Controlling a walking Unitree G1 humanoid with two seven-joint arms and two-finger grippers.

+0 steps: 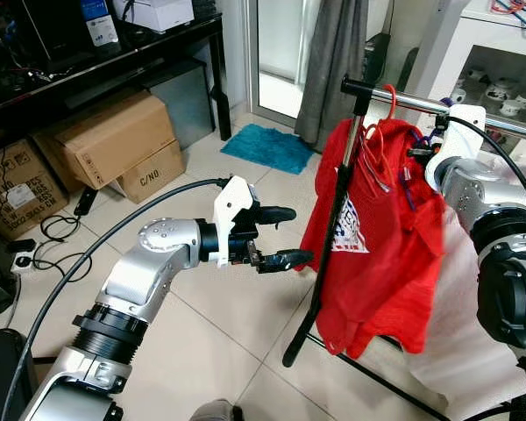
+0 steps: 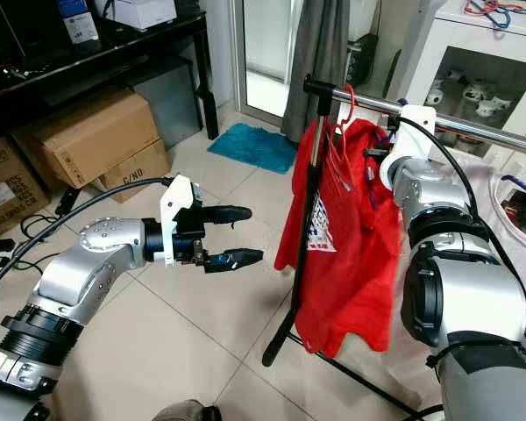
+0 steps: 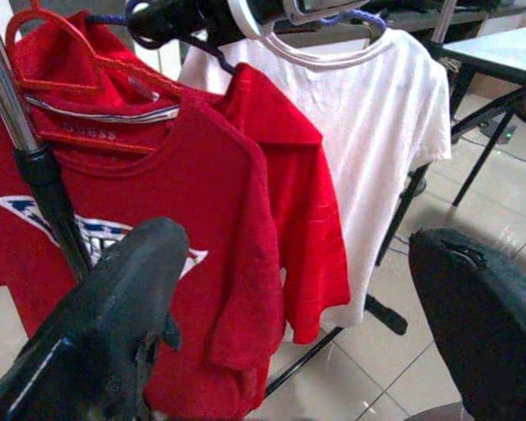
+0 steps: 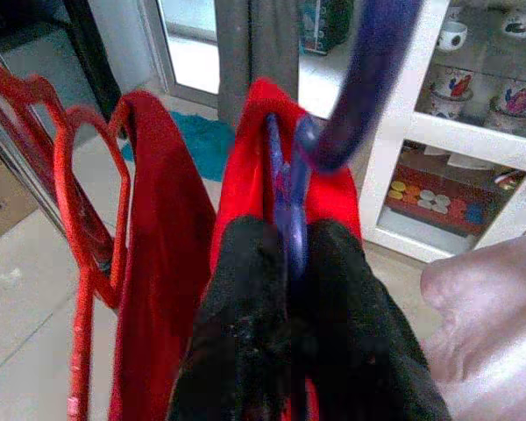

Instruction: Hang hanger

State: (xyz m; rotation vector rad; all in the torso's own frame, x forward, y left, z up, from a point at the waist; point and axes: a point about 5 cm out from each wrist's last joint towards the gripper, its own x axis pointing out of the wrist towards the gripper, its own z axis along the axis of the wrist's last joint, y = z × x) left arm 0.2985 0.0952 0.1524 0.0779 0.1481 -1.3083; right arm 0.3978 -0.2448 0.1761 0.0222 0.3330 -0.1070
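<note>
A metal clothes rail (image 1: 421, 103) on a black upright pole (image 1: 333, 228) carries a red shirt (image 1: 368, 254) on a red hanger (image 4: 79, 219) and a white shirt (image 3: 368, 132) further along. My right gripper (image 4: 291, 241) is up at the rail, shut on the neck of a blue hanger (image 4: 368, 70) that bears a second red shirt (image 4: 245, 132). The blue hook curves upward; whether it rests on the rail cannot be told. My left gripper (image 1: 294, 235) is open in front of the rack, a little short of the pole, with nothing between its fingers.
Cardboard boxes (image 1: 114, 140) sit under a black desk (image 1: 105, 61) at the left, with cables (image 1: 53, 237) on the tiles. A teal mat (image 1: 267, 146) and grey curtain (image 1: 337, 53) lie behind the rack. A white cabinet (image 1: 500, 79) stands at the right. The rack's base bar (image 1: 368, 377) crosses the floor.
</note>
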